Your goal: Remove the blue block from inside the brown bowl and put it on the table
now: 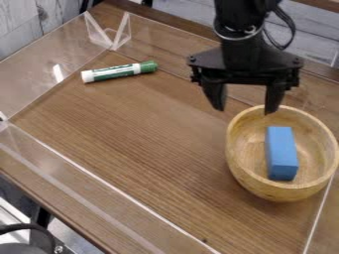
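The blue block (281,152) lies flat inside the brown bowl (260,188), which sits at the right side of the table (133,134). My gripper (245,103) hangs over the bowl's far-left rim, pointing down. Its two black fingers (216,99) are spread wide and hold nothing. The block lies below and to the right of the fingertips, apart from them.
A green-and-white marker (119,70) lies at the back left of the tabletop. Low clear acrylic walls (40,62) edge the table, with a clear bracket (106,33) at the back. The bowl sits close to the right wall.
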Robot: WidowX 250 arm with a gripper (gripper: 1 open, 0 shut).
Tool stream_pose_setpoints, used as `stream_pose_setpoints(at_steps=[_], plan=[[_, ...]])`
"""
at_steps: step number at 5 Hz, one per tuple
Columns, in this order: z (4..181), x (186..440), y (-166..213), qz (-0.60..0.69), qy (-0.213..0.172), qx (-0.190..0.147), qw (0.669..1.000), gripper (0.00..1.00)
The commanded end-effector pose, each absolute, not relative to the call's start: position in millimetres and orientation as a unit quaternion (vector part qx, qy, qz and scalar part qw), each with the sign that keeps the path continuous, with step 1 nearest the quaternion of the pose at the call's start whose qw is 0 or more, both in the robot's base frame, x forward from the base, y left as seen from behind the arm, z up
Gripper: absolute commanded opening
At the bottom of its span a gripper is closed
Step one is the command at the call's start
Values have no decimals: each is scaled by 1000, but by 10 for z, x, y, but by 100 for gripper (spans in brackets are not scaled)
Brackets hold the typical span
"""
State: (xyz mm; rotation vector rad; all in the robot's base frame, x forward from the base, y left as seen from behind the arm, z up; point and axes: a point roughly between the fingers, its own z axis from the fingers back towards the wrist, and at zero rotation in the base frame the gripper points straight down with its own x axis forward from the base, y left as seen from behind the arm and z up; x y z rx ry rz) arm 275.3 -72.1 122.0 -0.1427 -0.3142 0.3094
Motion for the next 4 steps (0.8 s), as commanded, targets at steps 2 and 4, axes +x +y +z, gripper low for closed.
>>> stream_pose_setpoints(at_steps=[2,4], plan=[[1192,2844,-920,155,-173,-81,969,100],[1027,2892,-1072,159,-173,-85,968,100]])
